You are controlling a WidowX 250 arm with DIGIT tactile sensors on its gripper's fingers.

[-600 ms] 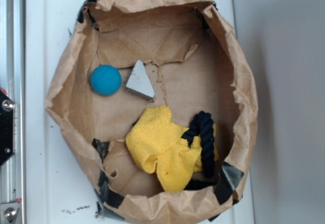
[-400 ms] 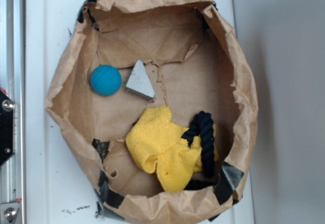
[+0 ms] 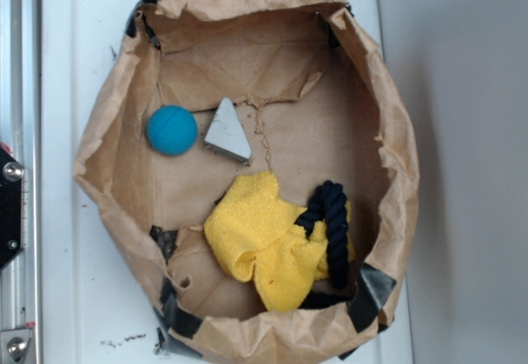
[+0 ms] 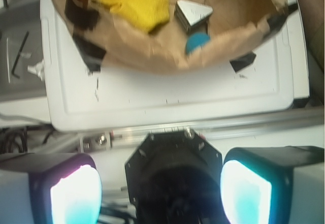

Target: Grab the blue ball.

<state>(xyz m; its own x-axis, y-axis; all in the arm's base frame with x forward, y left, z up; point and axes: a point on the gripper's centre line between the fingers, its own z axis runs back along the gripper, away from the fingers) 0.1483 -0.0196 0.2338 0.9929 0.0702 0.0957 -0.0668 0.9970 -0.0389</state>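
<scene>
Blue ball is sitting on the floor of the brown paper bag, close to the bag's wall on the side facing the metal rail, with the grey wedge just beside it. The yellow cloth and navy rope are lying well apart from it. From the wrist view, the tool is hanging with its pads spread wide, holding nothing, outside the bag beyond the tabletop edge. The ball is peeking over the rim, straight ahead and slightly right.
</scene>
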